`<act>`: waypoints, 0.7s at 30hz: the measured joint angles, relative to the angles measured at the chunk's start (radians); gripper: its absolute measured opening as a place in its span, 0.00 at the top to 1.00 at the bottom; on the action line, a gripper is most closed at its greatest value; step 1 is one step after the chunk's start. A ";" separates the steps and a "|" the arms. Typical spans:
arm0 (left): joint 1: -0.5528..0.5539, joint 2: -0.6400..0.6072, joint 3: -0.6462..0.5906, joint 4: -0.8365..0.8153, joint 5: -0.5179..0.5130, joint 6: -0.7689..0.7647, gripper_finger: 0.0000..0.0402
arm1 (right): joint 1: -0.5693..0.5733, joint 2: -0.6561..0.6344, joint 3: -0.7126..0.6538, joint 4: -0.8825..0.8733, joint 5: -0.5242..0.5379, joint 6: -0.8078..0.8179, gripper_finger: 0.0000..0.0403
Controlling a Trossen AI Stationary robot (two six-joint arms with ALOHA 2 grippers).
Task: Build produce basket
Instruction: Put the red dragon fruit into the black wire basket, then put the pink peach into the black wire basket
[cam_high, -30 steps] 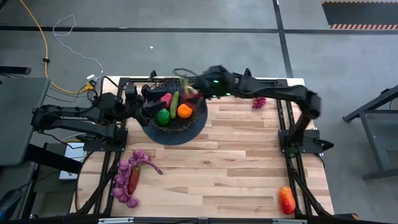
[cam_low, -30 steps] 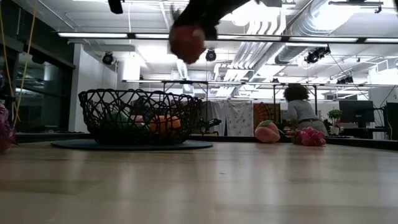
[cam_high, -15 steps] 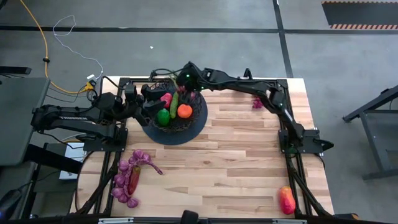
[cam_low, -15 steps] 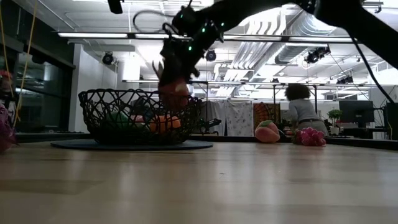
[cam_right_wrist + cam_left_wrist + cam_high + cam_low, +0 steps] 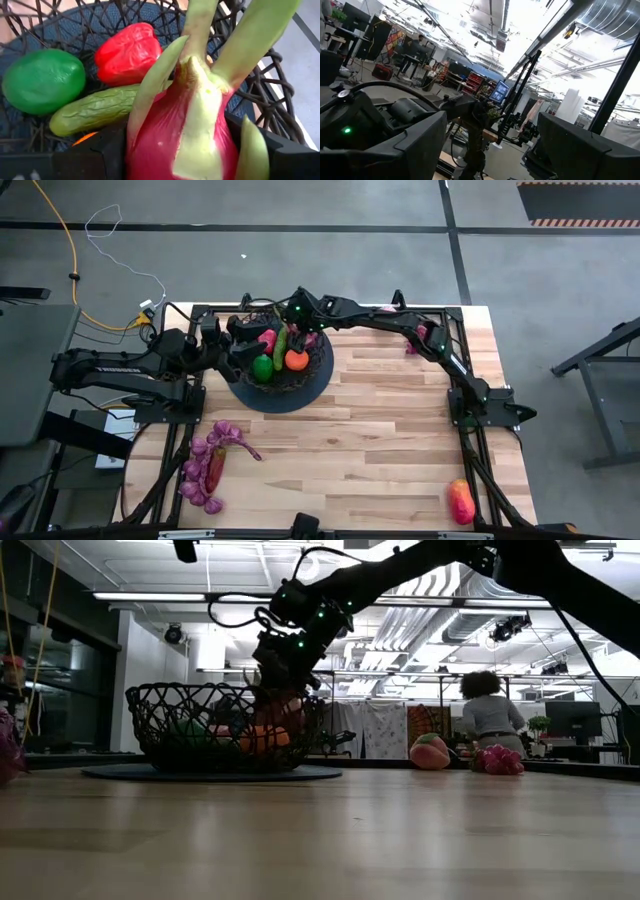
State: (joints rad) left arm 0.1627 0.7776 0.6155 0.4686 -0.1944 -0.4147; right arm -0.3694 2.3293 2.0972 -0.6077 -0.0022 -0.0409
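Observation:
The basket [image 5: 315, 370] of black wire stands at the table's far left on a dark round mat. In it lie a lime [image 5: 42, 80], a cucumber [image 5: 95, 115], a red fruit [image 5: 129, 52] and an orange [image 5: 297, 359]. My right gripper [image 5: 298, 323] reaches over the basket's far rim and is shut on a pink fruit with green leaves [image 5: 185, 125]; in the low view the fruit [image 5: 283, 705] shows behind the mesh. My left gripper [image 5: 240, 345] waits open at the basket's left rim, raised and with nothing between its fingers [image 5: 405, 135]. My right gripper pinches the pink fruit's round body [image 5: 145, 150] between its two fingers [image 5: 95, 155], one on each side. It comes slanting down from the table's far right. The leafy end [image 5: 200, 30] points away from the gripper. The fruit is inside the rim; whether it rests on the other produce I cannot tell.
Purple grape bunches with a red-orange piece [image 5: 210, 465] lie near the table's left front corner. A mango [image 5: 460, 502] lies at the right front corner, and a small purple bunch [image 5: 415, 343] at the far right. A person [image 5: 485, 715] stands in the room beyond.
My right gripper has swung toward the table's left and gone down, tipping more steeply, with the pink fruit still held. The fruit has gone from high above the basket's right rim to inside the basket.

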 joint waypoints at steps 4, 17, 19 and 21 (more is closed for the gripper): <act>0.000 0.000 0.000 0.000 0.000 -0.002 0.25 | -0.001 0.008 0.000 -0.006 -0.002 -0.009 0.36; 0.001 0.000 0.000 0.000 0.000 -0.001 0.25 | -0.006 0.010 0.026 -0.036 -0.044 0.036 0.02; 0.001 0.000 0.000 0.000 0.000 -0.001 0.25 | -0.013 0.007 0.054 -0.046 -0.076 0.032 0.03; 0.001 0.000 0.000 0.000 0.001 -0.001 0.25 | -0.022 0.005 0.091 -0.083 -0.114 0.032 0.03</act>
State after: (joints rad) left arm 0.1633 0.7776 0.6151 0.4686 -0.1937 -0.4160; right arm -0.3918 2.3344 2.1879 -0.6902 -0.1158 -0.0091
